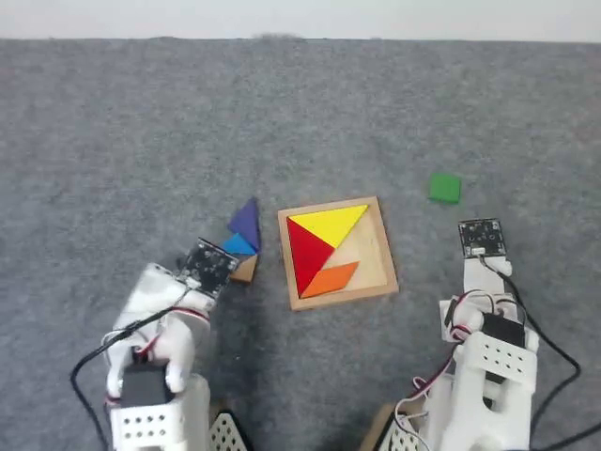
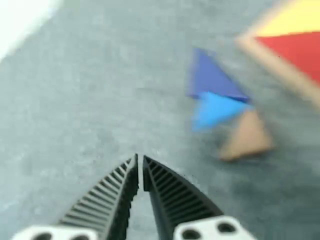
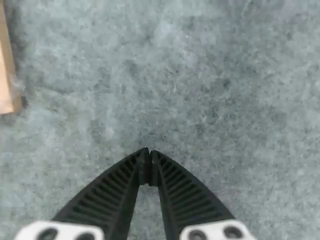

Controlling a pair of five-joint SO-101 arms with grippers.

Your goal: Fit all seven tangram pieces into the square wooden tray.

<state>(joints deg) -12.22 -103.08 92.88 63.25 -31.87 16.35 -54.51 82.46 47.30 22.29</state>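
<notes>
Tray at centre-table, with yellow triangle, red triangle and orange parallelogram seated, and bare wood on its three-o'clock side. At the tray's nine o'clock, purple triangle, blue triangle and tan triangle huddle, touching one another. The green square lies alone near two o'clock, well apart. The left gripper hovers just short of that huddle, clenched on nothing. The right gripper is pinched empty over carpet beside the tray. My call: the left arm takes the huddle, spreads its fingers first, then settles squarely across the tan piece's edges without nudging its neighbours.
</notes>
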